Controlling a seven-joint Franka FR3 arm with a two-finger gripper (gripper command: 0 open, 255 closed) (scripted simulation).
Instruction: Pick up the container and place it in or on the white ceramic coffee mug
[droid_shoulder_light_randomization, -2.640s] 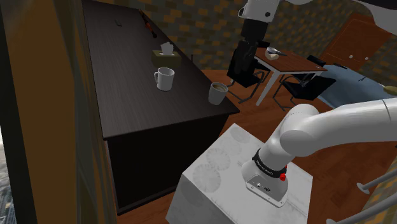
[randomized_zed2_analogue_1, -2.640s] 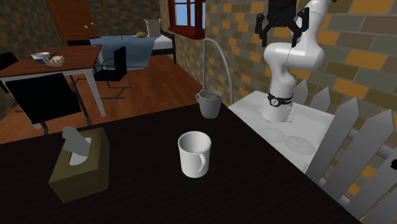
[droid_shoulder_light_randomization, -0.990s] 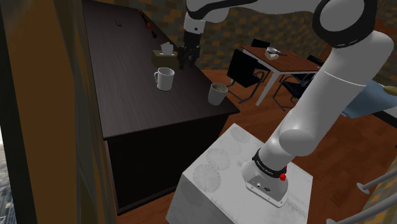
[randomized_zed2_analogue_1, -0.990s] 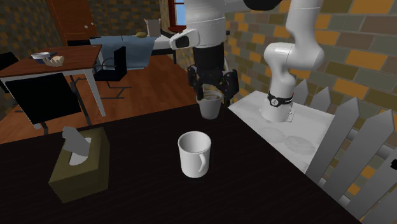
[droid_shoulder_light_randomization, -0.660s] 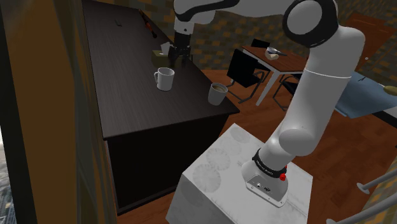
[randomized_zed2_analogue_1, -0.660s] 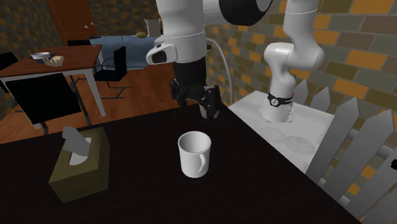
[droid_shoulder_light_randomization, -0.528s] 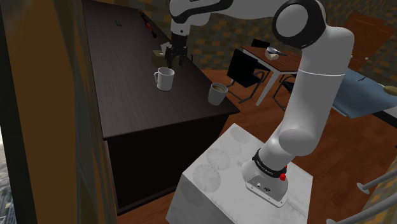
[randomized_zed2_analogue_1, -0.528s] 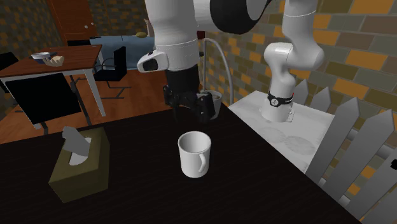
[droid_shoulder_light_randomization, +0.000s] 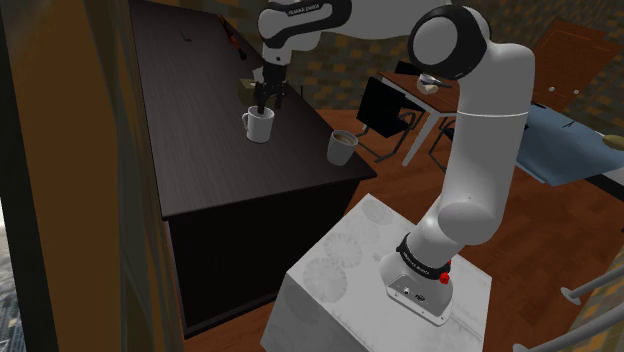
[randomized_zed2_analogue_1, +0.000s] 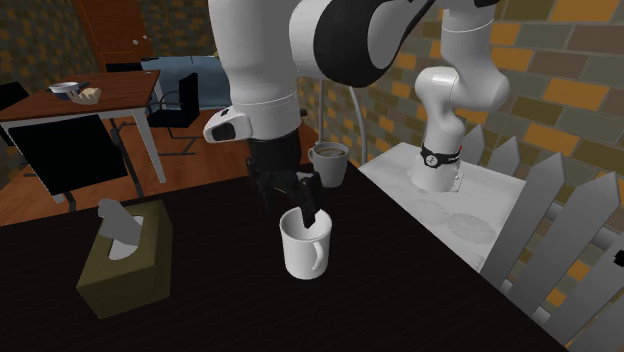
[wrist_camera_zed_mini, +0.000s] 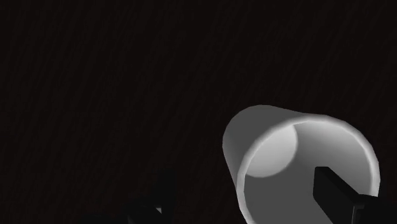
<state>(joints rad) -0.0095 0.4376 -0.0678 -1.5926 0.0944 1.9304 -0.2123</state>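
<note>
A white handled mug (droid_shoulder_light_randomization: 258, 124) (randomized_zed2_analogue_1: 304, 243) stands upright on the dark table (droid_shoulder_light_randomization: 190, 130). My gripper (droid_shoulder_light_randomization: 262, 103) (randomized_zed2_analogue_1: 297, 208) is open and has come down on its rim. In the wrist view one finger (wrist_camera_zed_mini: 337, 191) is inside the mug's (wrist_camera_zed_mini: 299, 159) mouth and the other is outside, with the mug's wall between my gripper's (wrist_camera_zed_mini: 245, 184) fingers. Neither finger clasps the wall. A grey cup (droid_shoulder_light_randomization: 341, 147) (randomized_zed2_analogue_1: 329, 162) with brown contents stands apart near the table's corner by the stand.
An olive tissue box (randomized_zed2_analogue_1: 125, 258) sits on the table beyond the mug. A dining table (randomized_zed2_analogue_1: 90, 95) with black chairs stands on the wooden floor. My stand (droid_shoulder_light_randomization: 380, 280) is beside the table's end, next to a white fence (randomized_zed2_analogue_1: 560, 230).
The gripper swung from high near the stand, past the grey cup, to the white mug and lowered onto its rim. Mug, cup and tissue box have not moved.
</note>
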